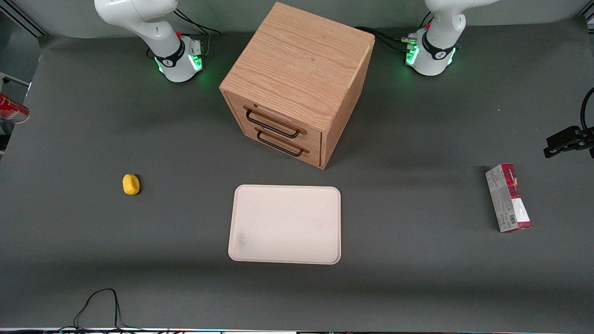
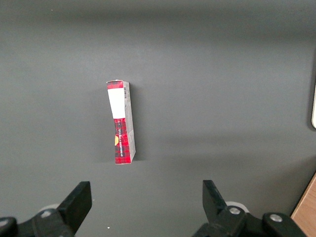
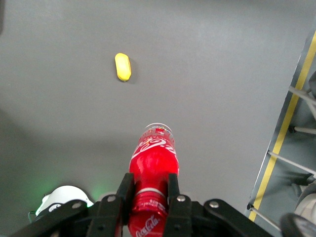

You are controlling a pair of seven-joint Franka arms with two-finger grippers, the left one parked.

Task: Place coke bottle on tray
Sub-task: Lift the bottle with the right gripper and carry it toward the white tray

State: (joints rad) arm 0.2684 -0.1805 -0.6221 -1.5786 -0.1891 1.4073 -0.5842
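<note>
My right gripper (image 3: 149, 185) is shut on the coke bottle (image 3: 153, 158), its fingers (image 3: 124, 192) clamped on the neck just below the red cap. The red bottle with white script hangs above the grey table, roughly level. In the front view only part of the coke bottle (image 1: 13, 110) shows, at the very edge of the picture toward the working arm's end of the table; the gripper itself is not seen there. The cream tray (image 1: 285, 225) lies flat mid-table, nearer the front camera than the wooden cabinet, with nothing on it.
A wooden two-drawer cabinet (image 1: 297, 83) stands at the table's middle. A small yellow object (image 1: 131, 184) (image 3: 123, 66) lies between the bottle and the tray. A red-and-grey carton (image 1: 508, 197) (image 2: 121, 123) lies toward the parked arm's end. A yellow floor stripe (image 3: 291, 113) runs alongside the table's edge.
</note>
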